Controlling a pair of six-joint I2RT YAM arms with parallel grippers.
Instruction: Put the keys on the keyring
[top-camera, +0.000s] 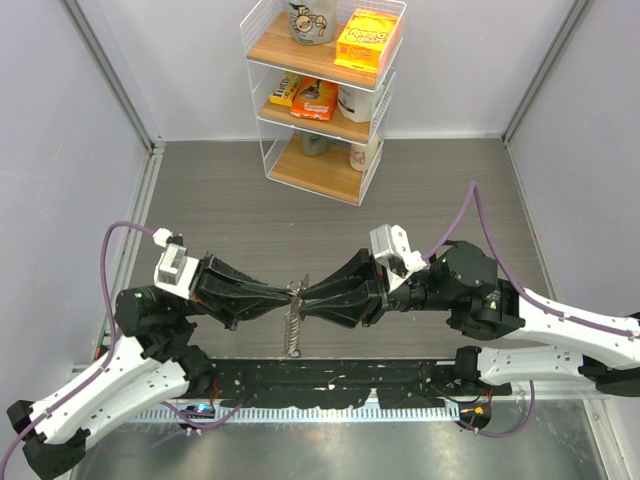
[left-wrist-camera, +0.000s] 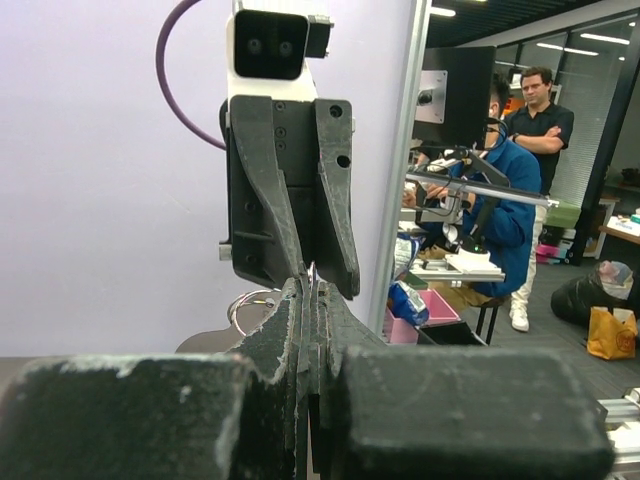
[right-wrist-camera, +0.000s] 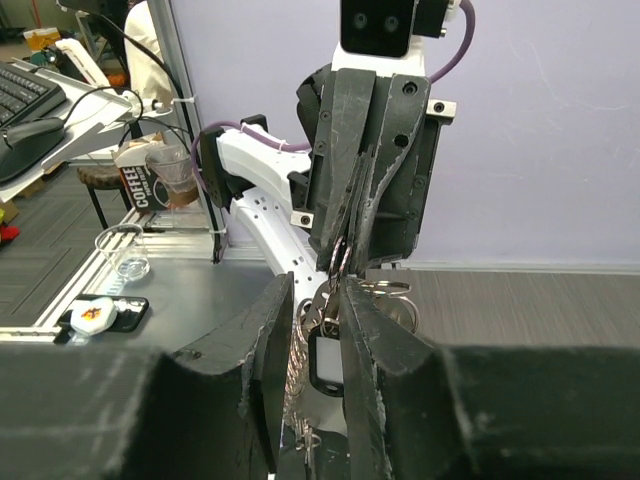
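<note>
In the top view my left gripper (top-camera: 290, 292) and right gripper (top-camera: 304, 297) meet tip to tip above the table. The keyring (top-camera: 293, 330), a grey-brown chain, hangs down from where they meet; its green piece does not show. My left gripper (left-wrist-camera: 310, 278) is shut, pinching a thin ring of the keyring. In the right wrist view my right gripper (right-wrist-camera: 318, 290) has a narrow gap between its fingers. In that gap hang the chain (right-wrist-camera: 297, 365) and a small dark piece with a pale face (right-wrist-camera: 326, 360), perhaps one of the keys. A silvery ring (right-wrist-camera: 388, 291) sticks out sideways.
A white wire shelf (top-camera: 262, 90) with snack boxes and cups stands at the back centre. Grey walls with metal posts close both sides. A black rail (top-camera: 330, 385) runs along the near edge between the arm bases.
</note>
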